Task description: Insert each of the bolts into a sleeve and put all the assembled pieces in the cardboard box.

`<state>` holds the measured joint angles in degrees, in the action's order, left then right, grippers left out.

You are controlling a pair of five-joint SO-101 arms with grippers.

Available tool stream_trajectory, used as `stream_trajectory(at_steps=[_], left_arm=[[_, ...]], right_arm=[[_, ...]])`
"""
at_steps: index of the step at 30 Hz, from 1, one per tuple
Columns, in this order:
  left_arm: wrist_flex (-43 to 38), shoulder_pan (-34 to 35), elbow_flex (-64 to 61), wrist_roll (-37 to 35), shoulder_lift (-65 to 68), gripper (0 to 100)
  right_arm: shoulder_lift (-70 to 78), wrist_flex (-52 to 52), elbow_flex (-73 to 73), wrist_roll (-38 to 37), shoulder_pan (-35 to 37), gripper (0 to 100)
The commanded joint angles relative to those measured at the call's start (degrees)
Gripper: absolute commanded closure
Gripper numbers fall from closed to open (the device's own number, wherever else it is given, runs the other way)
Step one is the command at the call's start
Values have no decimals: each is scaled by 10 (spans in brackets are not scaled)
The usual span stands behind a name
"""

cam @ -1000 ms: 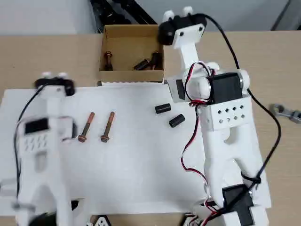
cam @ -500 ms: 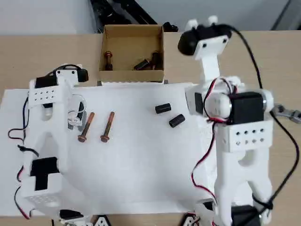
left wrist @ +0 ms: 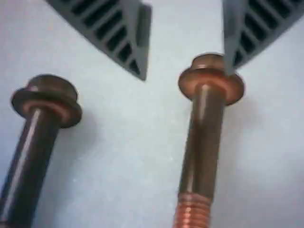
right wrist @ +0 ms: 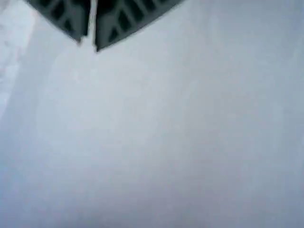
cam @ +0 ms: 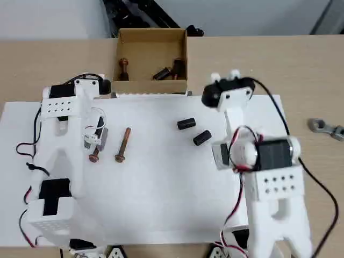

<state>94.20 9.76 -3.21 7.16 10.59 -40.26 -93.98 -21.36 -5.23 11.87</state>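
Two copper bolts lie on the white sheet (cam: 161,183): one bolt (cam: 123,145) in the open, the other bolt (cam: 95,156) partly under my left gripper (cam: 97,141). In the left wrist view that gripper (left wrist: 185,66) is open just above the sheet. One fingertip (left wrist: 232,57) is at the head of a bolt (left wrist: 204,123), and the second bolt (left wrist: 45,102) lies outside the jaws. Two black sleeves (cam: 186,123) (cam: 202,138) rest near the right arm. My right gripper (right wrist: 88,40) is shut and empty over bare sheet. The cardboard box (cam: 152,86) holds three assembled pieces (cam: 164,72).
The right arm's body (cam: 258,161) rises beside the sleeves, and its wrist camera (cam: 228,92) sits to the right of them and the box. A metal tool (cam: 325,127) lies on the wooden table at the far right. Dark equipment stands behind the box.
The left arm has swung forward and lowered its gripper onto the bolts. The right arm has drawn back from beside the box to the sheet near the sleeves.
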Motion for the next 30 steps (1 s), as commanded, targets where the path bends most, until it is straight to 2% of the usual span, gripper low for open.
stream_trajectory(at_steps=[1,15,20,26,30], left_arm=[[-14,-4,22,3,-3,891],[-101,0,15,3,100,869],[-105,15,15,23,133,871],[-104,16,15,24,165,989],[-102,16,15,24,183,994]], right_arm=[[-54,11,-26,-5,-2,994],[-131,10,-72,-33,-4,994],[-131,10,-72,-33,-4,994],[-131,11,-72,-33,-2,994],[-131,11,-72,-33,-3,994]])
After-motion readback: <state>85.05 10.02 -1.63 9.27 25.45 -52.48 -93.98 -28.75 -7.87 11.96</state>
